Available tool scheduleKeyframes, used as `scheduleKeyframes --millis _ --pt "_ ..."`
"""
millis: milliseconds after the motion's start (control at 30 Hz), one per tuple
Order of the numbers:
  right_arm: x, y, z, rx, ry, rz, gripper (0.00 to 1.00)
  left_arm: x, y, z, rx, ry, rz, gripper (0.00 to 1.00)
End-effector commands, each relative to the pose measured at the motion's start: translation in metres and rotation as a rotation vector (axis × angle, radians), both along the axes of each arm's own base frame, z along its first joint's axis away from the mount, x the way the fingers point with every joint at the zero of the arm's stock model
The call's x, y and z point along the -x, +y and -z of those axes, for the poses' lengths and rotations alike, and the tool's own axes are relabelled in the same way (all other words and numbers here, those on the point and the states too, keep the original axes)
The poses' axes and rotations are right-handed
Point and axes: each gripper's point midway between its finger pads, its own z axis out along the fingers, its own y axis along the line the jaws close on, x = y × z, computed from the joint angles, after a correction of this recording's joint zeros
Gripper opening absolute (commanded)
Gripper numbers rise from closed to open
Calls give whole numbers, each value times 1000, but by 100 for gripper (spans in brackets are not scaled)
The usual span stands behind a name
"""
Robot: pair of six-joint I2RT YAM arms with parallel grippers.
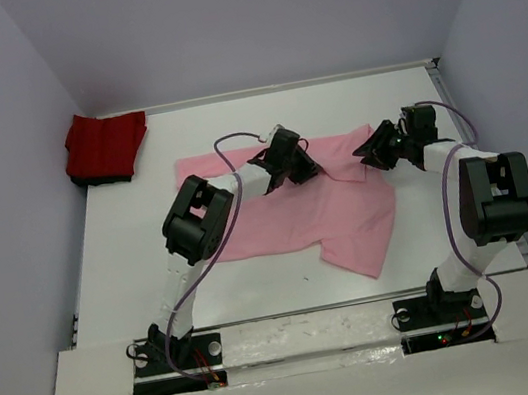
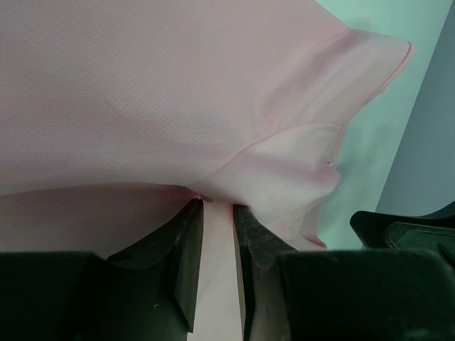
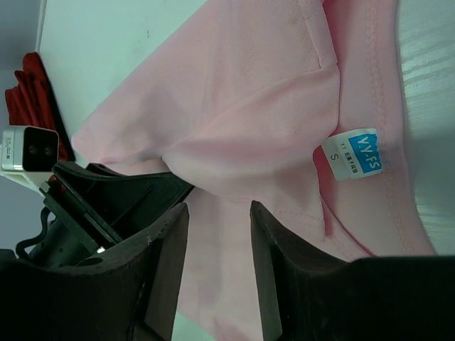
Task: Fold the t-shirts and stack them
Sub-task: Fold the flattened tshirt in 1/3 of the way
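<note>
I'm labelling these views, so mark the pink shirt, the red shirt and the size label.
pink shirt point(image 1: 279, 227): top view, flat middle of its body.
red shirt point(image 1: 105, 146): top view, middle of the bundle in the far left corner.
size label point(image 3: 355, 154): right wrist view, centre of the white tag by the collar.

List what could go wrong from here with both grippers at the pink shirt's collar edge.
1. The left gripper is still part open and could pinch only a thin ridge of the pink shirt, so the cloth may slip out on a lift.
2. The right gripper stands wider, and whether it grips the cloth is unclear. With uneven holds, the fold could come out skewed.
</note>
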Motion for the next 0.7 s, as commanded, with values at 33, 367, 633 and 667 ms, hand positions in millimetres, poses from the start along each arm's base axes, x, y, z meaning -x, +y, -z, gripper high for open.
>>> scheduleKeyframes --millis 33,367,633,667 --pt "-6 1 -17 27 -82 -11 46 -7 -9 -16 6 -40 14 33" --pt "-6 1 -18 25 -85 -13 47 -8 -10 -6 -22 -27 24 33" --pt "-6 0 -20 30 -93 -13 47 -5 -8 10 -50 5 27 31" --pt "-6 0 -21 30 -94 -12 47 -6 -8 10 -54 5 26 31"
